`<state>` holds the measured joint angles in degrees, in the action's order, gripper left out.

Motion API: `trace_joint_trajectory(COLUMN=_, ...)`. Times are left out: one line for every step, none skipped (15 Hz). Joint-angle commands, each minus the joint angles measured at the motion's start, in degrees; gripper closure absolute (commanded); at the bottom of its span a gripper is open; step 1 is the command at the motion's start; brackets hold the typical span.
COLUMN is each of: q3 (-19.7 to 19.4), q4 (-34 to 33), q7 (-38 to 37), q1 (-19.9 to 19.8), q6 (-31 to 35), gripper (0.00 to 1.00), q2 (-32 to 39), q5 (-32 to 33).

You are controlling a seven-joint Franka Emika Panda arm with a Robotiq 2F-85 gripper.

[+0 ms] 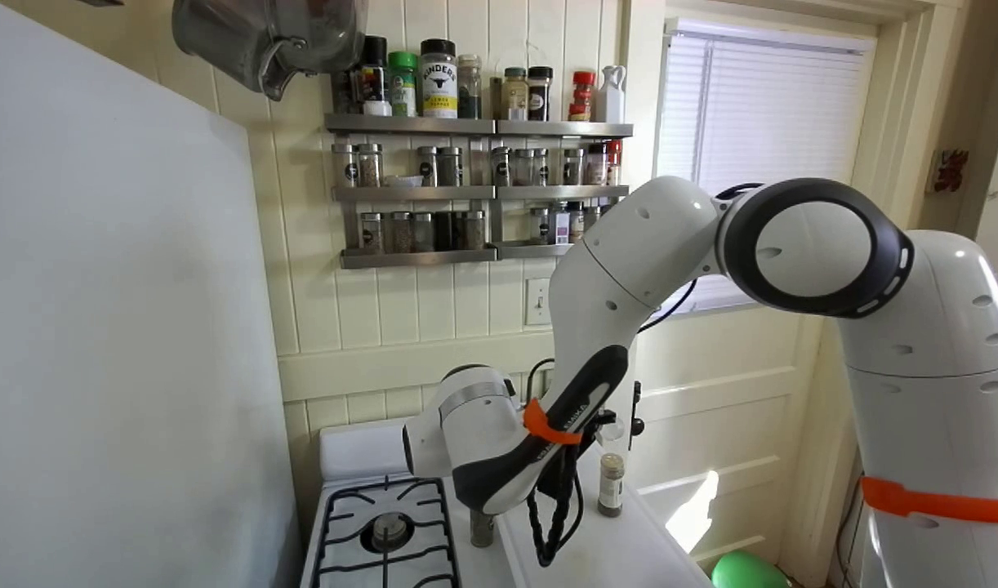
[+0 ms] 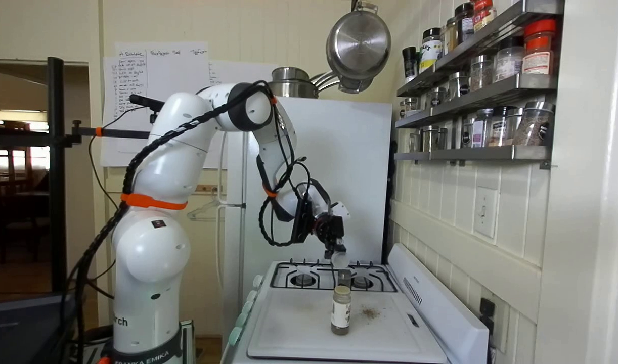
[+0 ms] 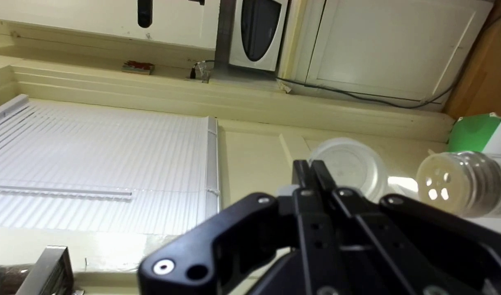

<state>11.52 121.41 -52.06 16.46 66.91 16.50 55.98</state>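
A translucent cup-like piece (image 3: 353, 168) was held, seemingly pinched in the clenched gripper (image 3: 310, 166), above a shaker jar (image 2: 341, 313) on the stove (image 2: 289, 323); a positioning step was judged in hand; steadiness and clearance from the jar seemed needed next.

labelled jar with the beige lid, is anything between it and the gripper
Yes: the clear round piece, held by the gripper, shows between the gripper and the labelled jar in both exterior views. Nothing else visible stands between them; the other jar is off to the side in an exterior view.
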Motion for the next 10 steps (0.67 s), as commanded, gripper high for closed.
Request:
trace_joint_trajectory(q3=0.09, q4=0.19, q7=-3.84, q1=-0.12, q6=0.50, gripper=0.99, q2=1.70, q5=2.82)
trace_joint_trajectory(q3=0.15, q4=0.39, q7=-4.32, q1=-0.19, q6=0.36, gripper=0.99, q2=1.81, q5=2.64)
trace_joint_trajectory(q3=0.23, q4=0.76, q7=-4.83, q1=-0.30, q6=0.47, gripper=0.99, q2=1.77, q5=2.17)
trace_joint_trajectory(q3=0.28, q4=1.19, q7=-5.43, q1=-0.29, q6=0.31, gripper=0.99, q2=1.81, q5=1.89)
trace_joint_trajectory(q3=0.35, q4=1.59, q7=-5.67, q1=-0.40, q6=0.50, gripper=0.99, q2=1.84, q5=1.37)
trace_joint_trajectory(q3=0.36, q4=1.86, q7=-5.74, q1=-0.56, q6=0.79, gripper=0.99, q2=1.93, q5=1.03)
trace_joint_trajectory(q3=0.30, q4=2.14, q7=-5.93, q1=-0.73, q6=1.04, gripper=0.99, q2=2.06, q5=0.80)
trace_joint_trajectory(q3=0.31, q4=2.34, q7=-5.93, q1=-0.85, q6=1.22, gripper=0.99, q2=2.12, q5=0.53)
trace_joint_trajectory(q3=0.34, q4=2.70, q7=-5.71, q1=-1.05, q6=1.49, gripper=0.99, q2=2.00, q5=0.21)
trace_joint_trajectory(q3=0.26, q4=3.16, q7=-5.63, q1=-1.29, q6=1.63, gripper=0.99, q2=1.87, q5=0.02)
